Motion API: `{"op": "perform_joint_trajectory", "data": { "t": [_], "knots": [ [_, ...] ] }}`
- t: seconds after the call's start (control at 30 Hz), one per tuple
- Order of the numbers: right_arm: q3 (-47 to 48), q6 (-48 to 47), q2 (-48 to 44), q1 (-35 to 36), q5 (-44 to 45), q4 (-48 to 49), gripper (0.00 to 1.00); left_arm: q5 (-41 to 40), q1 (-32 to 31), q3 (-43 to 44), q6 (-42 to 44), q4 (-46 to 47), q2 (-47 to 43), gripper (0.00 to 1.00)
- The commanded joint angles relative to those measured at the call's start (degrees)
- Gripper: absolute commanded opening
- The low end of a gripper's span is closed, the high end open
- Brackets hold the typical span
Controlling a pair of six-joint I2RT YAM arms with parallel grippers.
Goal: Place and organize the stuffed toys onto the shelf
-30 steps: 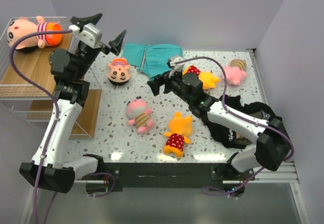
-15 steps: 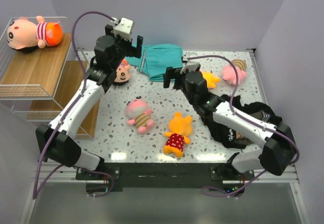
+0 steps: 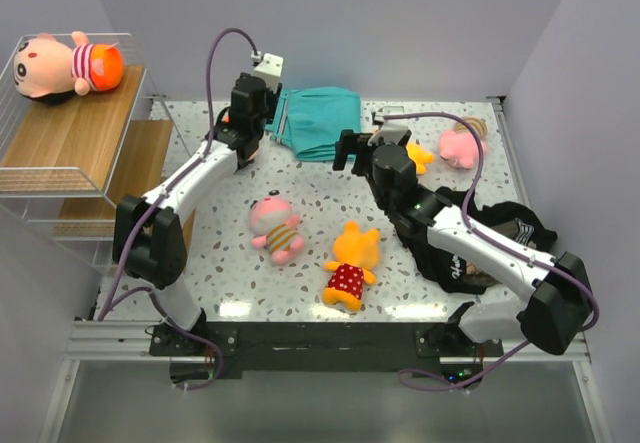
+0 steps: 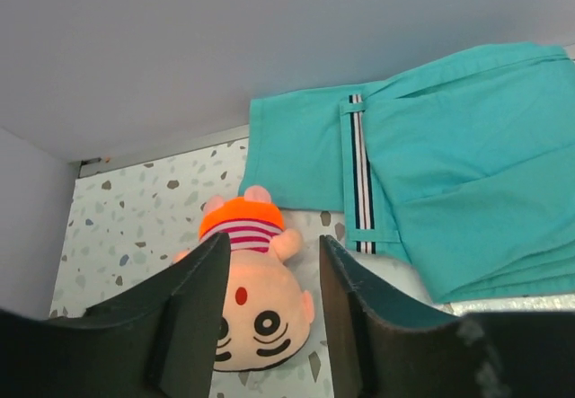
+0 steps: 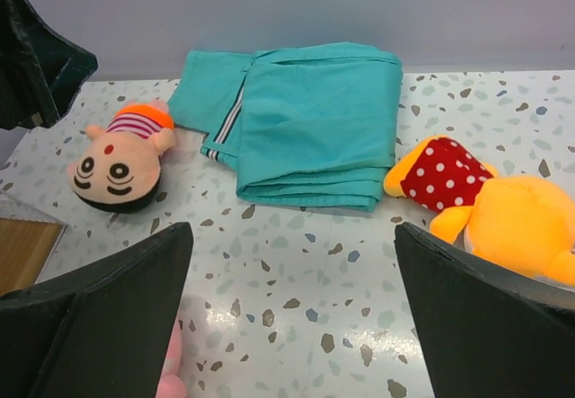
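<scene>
A peach stuffed toy (image 4: pixel 256 313) with a striped shirt and orange shorts lies on the table by the teal cloth, also seen in the right wrist view (image 5: pixel 117 166). My left gripper (image 4: pixel 269 245) (image 3: pixel 243 135) is well above it, jaws half narrowed in the air. Neither finger (image 4: pixel 193 326) touches the toy. My right gripper (image 5: pixel 292 232) (image 3: pixel 368 149) hangs wide open over bare table. Another peach toy (image 3: pixel 60 63) lies on the shelf (image 3: pixel 70 143). A pink toy (image 3: pixel 275 225) and an orange toy (image 3: pixel 350 263) lie mid-table.
The folded teal cloth (image 3: pixel 320 123) lies at the back, right of the left gripper. An orange toy in a dotted dress (image 5: pixel 485 200) and a pink toy (image 3: pixel 460 143) lie at the back right. A black garment (image 3: pixel 490 233) lies under the right arm.
My left arm swung from the shelf rightward and down over the peach toy, and its jaws narrowed in the air. The right gripper drifted a little right, still wide open.
</scene>
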Motion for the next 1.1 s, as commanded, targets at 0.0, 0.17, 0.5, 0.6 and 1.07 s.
{"op": "perform_joint_trajectory", "data": {
  "t": [0.0,0.17,0.5,0.6,1.07],
  "knots": [
    [0.04,-0.84,-1.15,-0.06,2.93,3.13,0.99,-6.3,-0.2,0.04,0.86,8.3,1.32,0.46],
    [-0.93,-1.55,-2.12,-0.15,2.84,4.98,0.99,-9.37,-0.28,2.84,0.86,9.02,5.71,0.46],
    [-1.1,-1.29,-1.41,-0.15,0.03,5.33,0.99,-17.37,1.56,7.16,-1.86,4.54,16.61,0.43],
    [-1.37,-1.11,-2.03,-0.15,-0.32,5.51,0.99,-14.93,3.66,6.63,-5.2,2.61,17.84,0.43],
    [-1.02,-1.46,-1.85,-0.15,-2.43,5.51,0.99,-11.14,5.34,6.02,-9.69,-3.12,22.69,0.17]
  ]
}}
